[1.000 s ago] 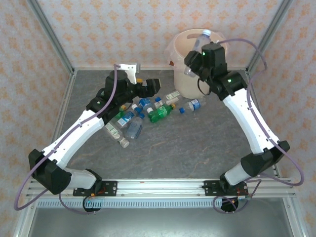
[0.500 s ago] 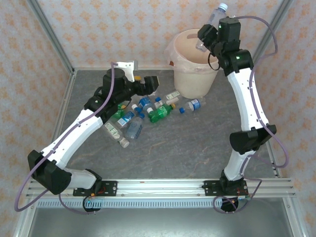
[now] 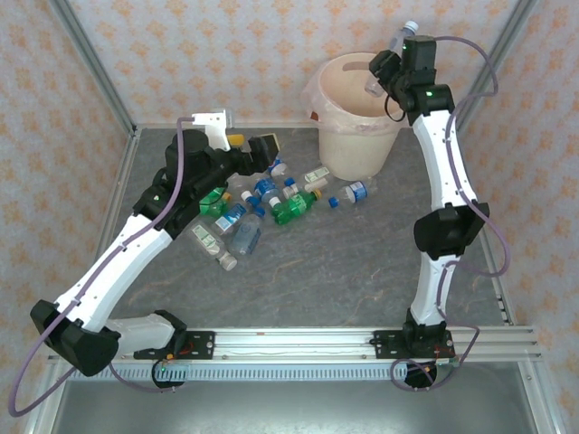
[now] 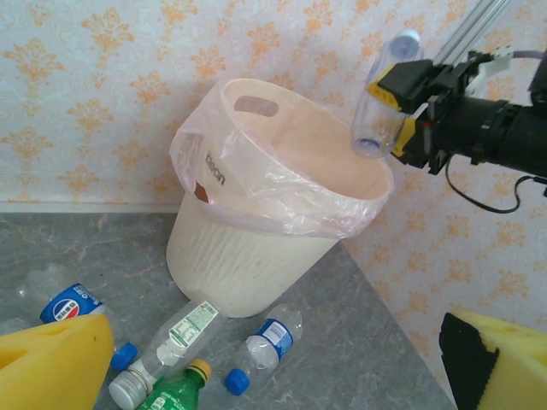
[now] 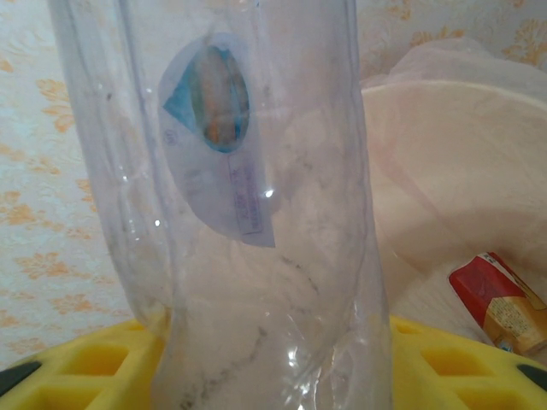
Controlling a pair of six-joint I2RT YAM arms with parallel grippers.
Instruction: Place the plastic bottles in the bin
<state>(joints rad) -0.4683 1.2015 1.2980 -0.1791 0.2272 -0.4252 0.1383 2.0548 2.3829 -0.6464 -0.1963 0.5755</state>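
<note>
Well, the count first. One large round cream-white plastic bin [image 3: 355,149] with a thin clear bag liner [image 4: 282,205] stands at the far side of the grey marbled table [image 3: 362,271]. One clear plastic bottle [image 3: 399,45], cap up and slightly tilted, is clamped between the yellow pads of my right gripper [image 3: 394,63], over the bin's far right rim. My left gripper [image 3: 251,149] hangs above the heap of loose bottles [image 3: 244,231] with its fingers spread wide and nothing between them. In that heap, just left of the bin's foot, I count two green bottles with yellow caps [image 3: 294,208]. The clear blue-capped ones overlap, so I make them about four and cannot be surer.

As for writing, dark letters [image 4: 214,168] show through the liner on the bin's side, too warped for me to read. One clear bottle has a blue label with a round red, white and blue emblem [image 4: 73,303], its lettering too small to make out.

My left wrist camera sees the bin side-on, with one cut-out handle slot [image 4: 256,105] and four bottles at its foot. My right wrist camera looks past the held bottle's oval blue label [image 5: 214,94] into the bin, where one red packet [image 5: 496,312] lies. From above, the bin's inside is a plain pinkish blur.
</note>
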